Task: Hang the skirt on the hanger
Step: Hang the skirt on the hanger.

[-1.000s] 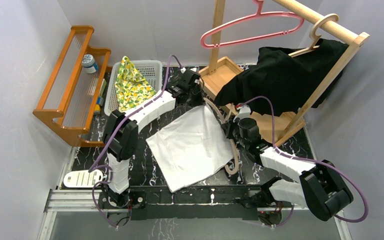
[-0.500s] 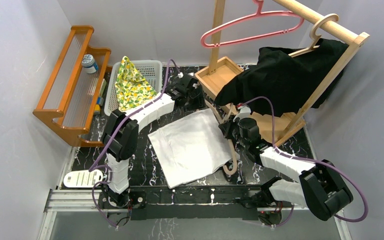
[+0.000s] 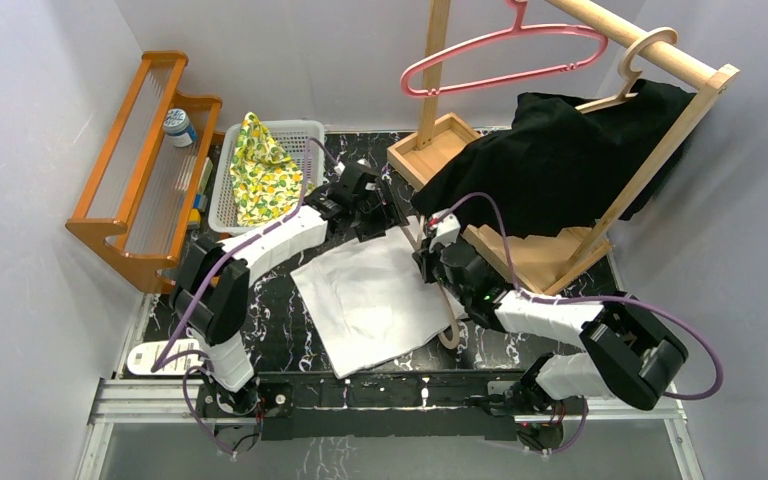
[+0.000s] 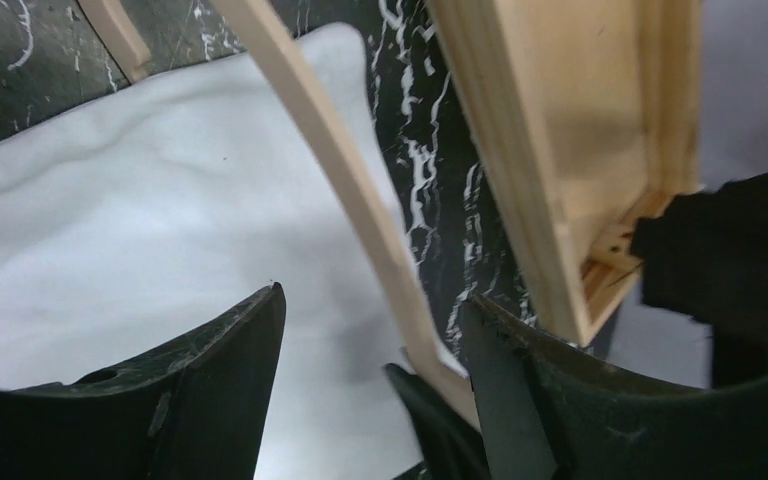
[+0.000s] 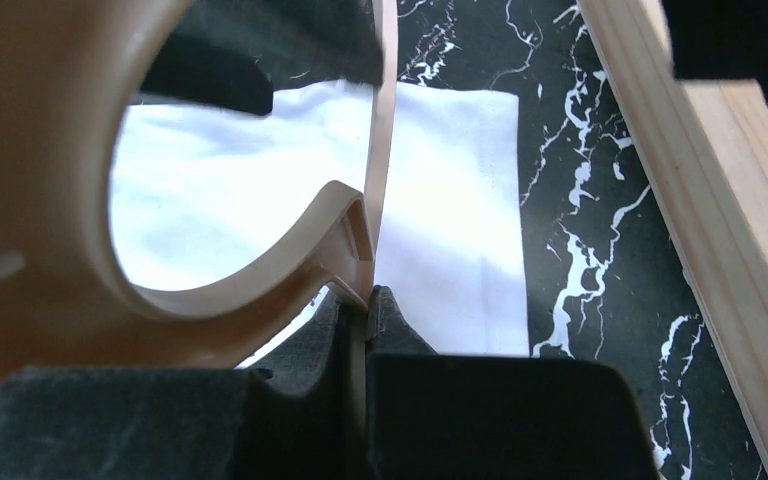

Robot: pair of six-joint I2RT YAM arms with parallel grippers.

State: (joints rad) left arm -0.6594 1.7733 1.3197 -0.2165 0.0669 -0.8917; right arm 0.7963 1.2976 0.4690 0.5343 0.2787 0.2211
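Note:
The white skirt [image 3: 370,300] lies flat on the dark marble table. A light wooden hanger [image 3: 450,333] lies along the skirt's right edge. My right gripper [image 3: 430,262] is shut on the hanger at the base of its hook; in the right wrist view the hanger [image 5: 50,250] fills the left side and the gripper [image 5: 365,300] pinches its thin web. My left gripper [image 3: 385,215] is open above the skirt's far corner. Its wrist view shows the skirt [image 4: 140,220] and one hanger arm [image 4: 330,160] running between the fingers of the gripper [image 4: 372,300], which hold nothing.
A wooden rack [image 3: 480,240] with a black garment [image 3: 560,160] and a pink hanger [image 3: 505,55] stands at the back right. A white basket [image 3: 305,135] with lemon-print cloth [image 3: 260,165] and an orange shelf [image 3: 140,150] stand at the left.
The left gripper has opened and let go of the skirt's far corner, which dropped flat. The right arm has carried the hanger leftward over the skirt's edge.

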